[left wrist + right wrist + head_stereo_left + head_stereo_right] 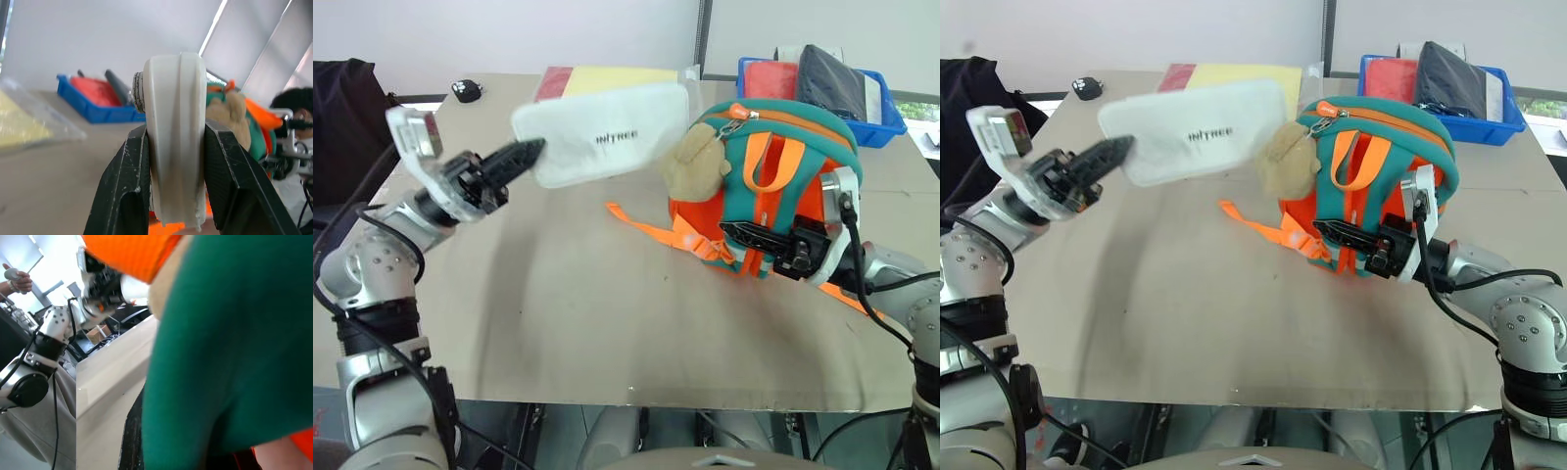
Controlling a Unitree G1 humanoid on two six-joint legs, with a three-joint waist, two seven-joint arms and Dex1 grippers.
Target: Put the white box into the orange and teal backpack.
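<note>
Left eye view is showing the left gripper [524,154] gripping the white box [607,132] by one short end, its jaws closed on the case and carrying it in the air above the bench [558,313], with the far end of the box reaching close to the tan plush toy [697,164] that is hanging on the orange and teal backpack [773,186]. Left wrist view is confirming the grip, with both black fingers [122,181] pressing against the edge-on white case. The backpack is standing on the bench toward the robot's right, and the right gripper [764,240] is sitting against its front, jaws closed and seemingly pinching the fabric or a strap to steady it, though exactly what they are clamping is hard to tell. The zipper along the top of the backpack is looking closed or nearly so from here, and no opening is clearly showing. Behind, a clear sleeve of yellow and red paper [607,78] is lying on the bench, and a blue plastic bin [822,93] is sitting at the far corner. Judging progress: the box is picked up and approaching, but getting it into the backpack is not yet done
</note>
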